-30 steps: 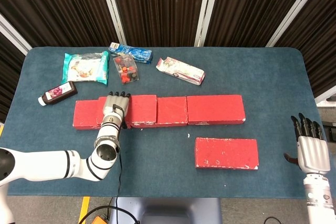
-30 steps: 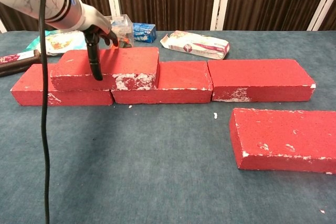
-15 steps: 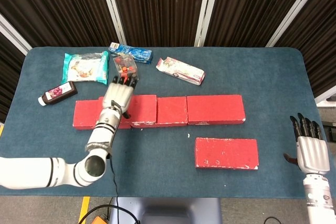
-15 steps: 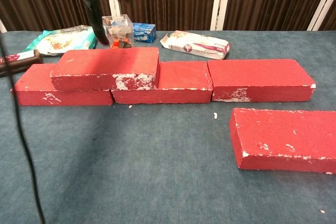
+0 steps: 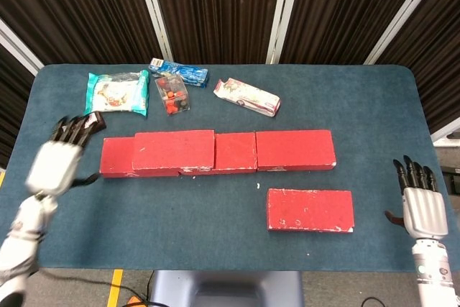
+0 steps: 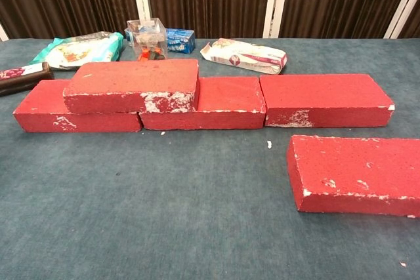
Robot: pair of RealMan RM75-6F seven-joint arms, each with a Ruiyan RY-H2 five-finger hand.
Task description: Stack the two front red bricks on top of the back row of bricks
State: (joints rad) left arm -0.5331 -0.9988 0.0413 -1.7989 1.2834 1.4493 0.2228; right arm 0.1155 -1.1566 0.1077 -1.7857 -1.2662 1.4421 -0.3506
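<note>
A back row of red bricks [image 5: 295,149] [image 6: 325,100] runs across the table's middle. One red brick [image 5: 174,152] [image 6: 133,85] lies stacked on top of the row's left part. Another red brick [image 5: 310,210] [image 6: 357,174] lies alone in front at the right. My left hand [image 5: 59,154] hovers blurred off the row's left end, fingers spread, holding nothing. My right hand [image 5: 418,198] hangs at the table's right edge, fingers straight and apart, empty. Neither hand shows in the chest view.
Behind the row lie a dark bottle [image 5: 77,127] [image 6: 23,77], a green snack bag [image 5: 116,93] [image 6: 79,48], a clear box [image 5: 172,95] [image 6: 146,36], a blue box [image 5: 180,72] [image 6: 178,39] and a white-and-pink pack [image 5: 247,97] [image 6: 245,55].
My left hand has let go of the stacked brick, lifted off it and swung back to the left, out of the chest view. The brick stays on the row. The right hand barely moved.
</note>
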